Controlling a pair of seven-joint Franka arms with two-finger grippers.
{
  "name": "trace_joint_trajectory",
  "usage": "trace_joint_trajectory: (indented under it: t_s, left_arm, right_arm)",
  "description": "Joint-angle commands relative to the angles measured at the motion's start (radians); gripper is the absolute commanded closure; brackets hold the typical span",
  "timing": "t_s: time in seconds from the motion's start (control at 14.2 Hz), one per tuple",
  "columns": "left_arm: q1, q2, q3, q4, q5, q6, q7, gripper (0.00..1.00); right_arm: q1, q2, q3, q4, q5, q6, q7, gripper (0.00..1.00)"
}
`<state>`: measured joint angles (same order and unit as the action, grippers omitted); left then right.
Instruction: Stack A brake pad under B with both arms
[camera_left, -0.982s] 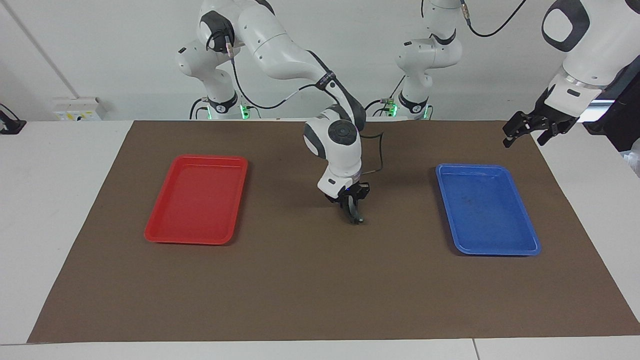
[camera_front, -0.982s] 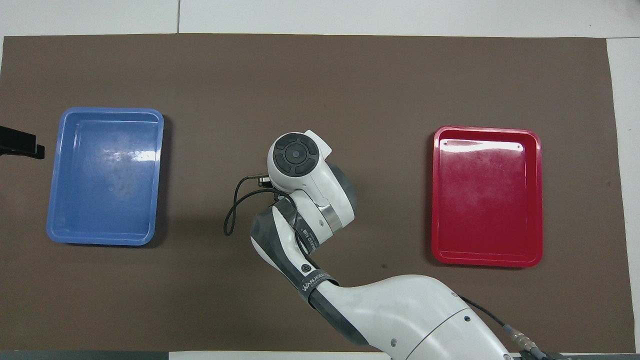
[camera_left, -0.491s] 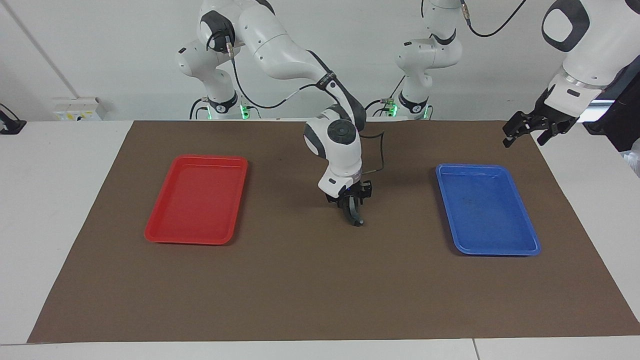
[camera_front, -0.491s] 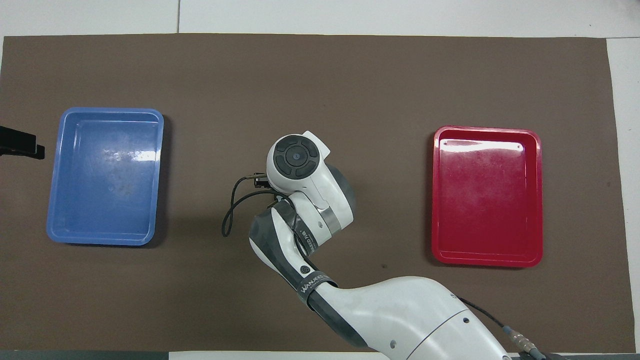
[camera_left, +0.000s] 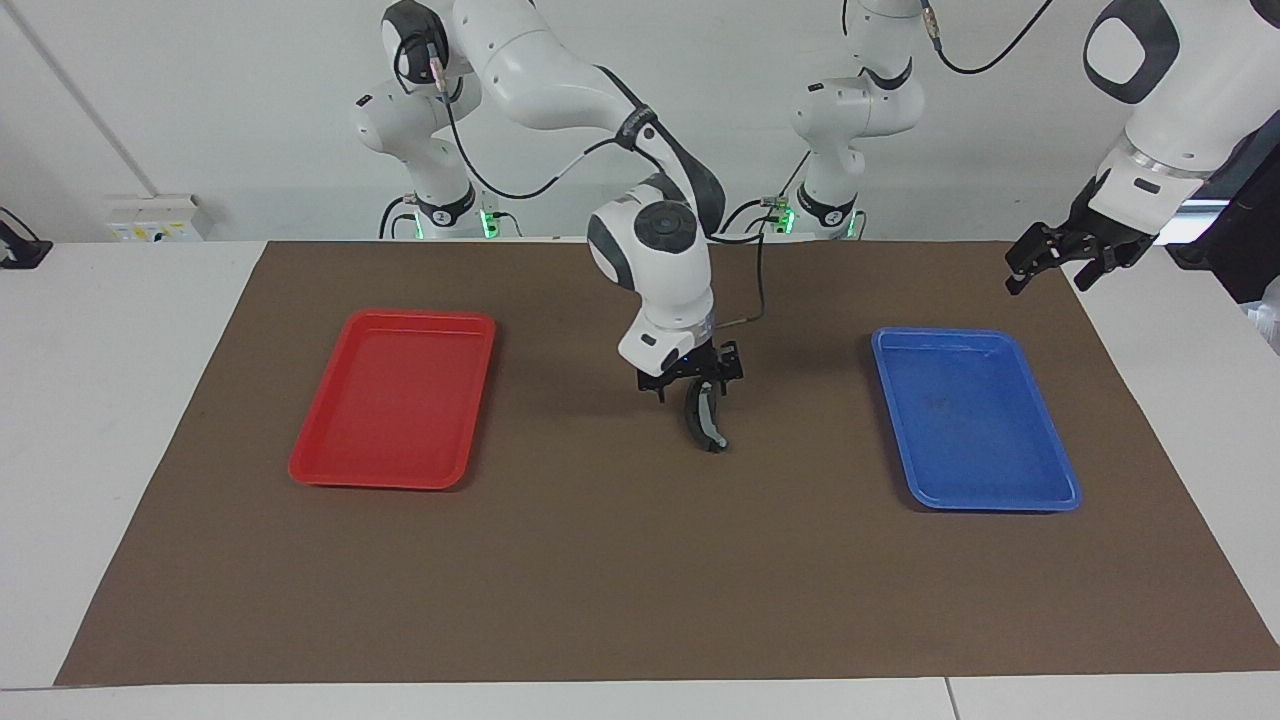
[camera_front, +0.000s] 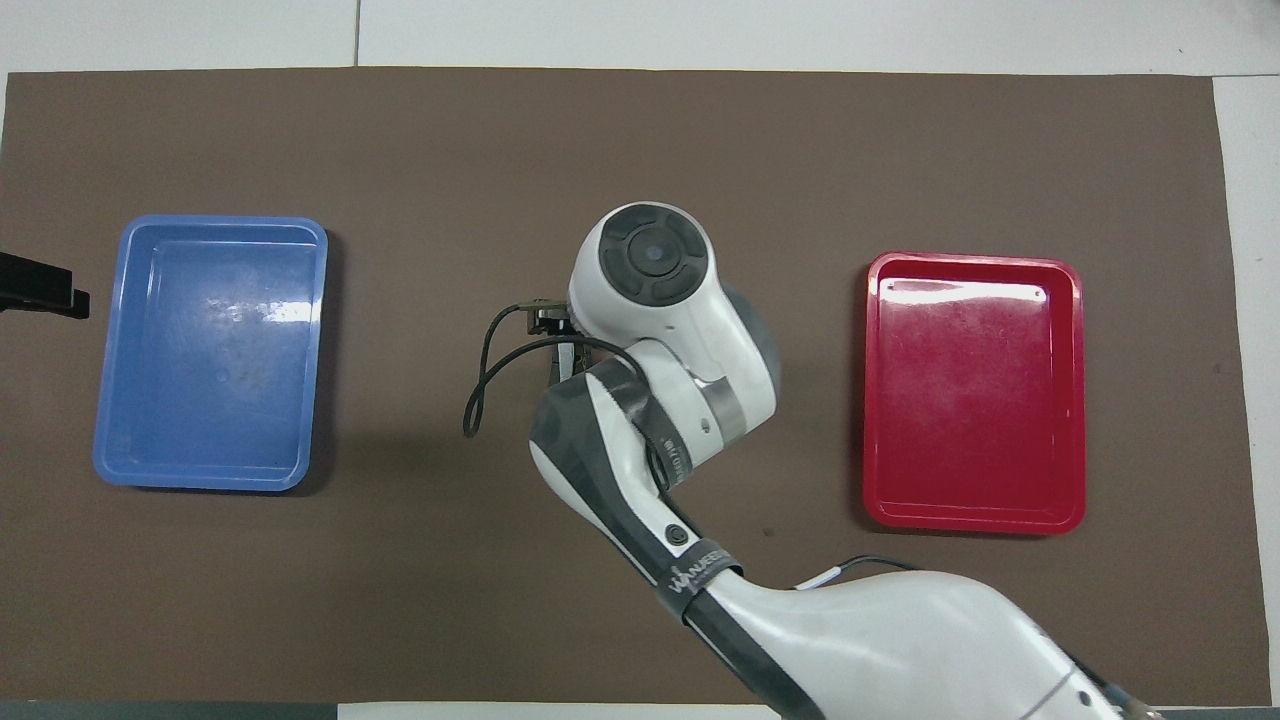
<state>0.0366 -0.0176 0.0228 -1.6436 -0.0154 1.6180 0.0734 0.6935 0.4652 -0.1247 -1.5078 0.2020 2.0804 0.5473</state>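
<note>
Two white robot arms work at a table covered by a brown mat (camera_left: 640, 560). The right arm reaches out to the middle of the mat, its black right gripper (camera_left: 695, 385) pointing down. Directly below its fingers lies B (camera_left: 702, 423), the curved black brake piece with a light grey strip along its face, resting on the mat between the two trays. The gripper's fingers look spread apart and lifted just clear of the piece's upper end, so the hand appears released, with nothing held. In the overhead view the arm's wrist covers this spot, and only a sliver of the right gripper (camera_front: 560, 340) shows beside it.

The A brake pad cannot be made out as a separate piece; whether it lies beneath B cannot be told.

A red tray (camera_left: 345, 465) sits on the mat beside the right gripper, toward the right arm's end of the table. A blue tray (camera_left: 1000, 500) sits on the other flank, toward the left arm's end. Both trays lie well apart from the brake piece.

The left arm waits raised, with the left gripper (camera_left: 1045, 262) hanging in the air over the mat's edge at its own end of the table, near the blue tray's corner. Its fingers stand apart and hold nothing. In the overhead view only its dark tip (camera_front: 40, 290) shows at the edge.
</note>
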Motion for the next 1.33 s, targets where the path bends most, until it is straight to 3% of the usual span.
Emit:
trace_joint_trajectory:
  t_s: [0.0,0.21,0.49,0.7,0.84,1.26]
  left_arm:
    - [0.011,-0.019,-0.006,-0.015,0.0,-0.01,0.005,0.0]
    - [0.011,-0.019,-0.006,-0.016,0.0,-0.01,0.005,0.0]
    - [0.011,-0.019,-0.006,-0.016,0.0,-0.012,0.005,0.0]
    - [0.011,-0.019,-0.006,-0.015,0.0,-0.01,0.005,0.0]
    - [0.011,-0.019,-0.006,-0.016,0.0,-0.01,0.005,0.0]
    - [0.011,-0.019,-0.006,-0.015,0.0,-0.01,0.005,0.0]
  right_arm:
    - [-0.145,-0.152,0.014,-0.032,-0.036,-0.149,-0.021,0.0]
    - [-0.276,-0.281,0.016,-0.032,-0.159,-0.333,-0.163,0.0]
    - [-0.474,-0.427,0.016,-0.075,-0.179,-0.529,-0.384,0.0]
    - [-0.603,-0.473,0.017,-0.094,-0.179,-0.566,-0.489,0.0]
    - [-0.606,-0.508,0.014,-0.153,-0.188,-0.528,-0.558,0.0]
    - [-0.641,-0.534,0.016,-0.198,-0.228,-0.514,-0.567,0.0]
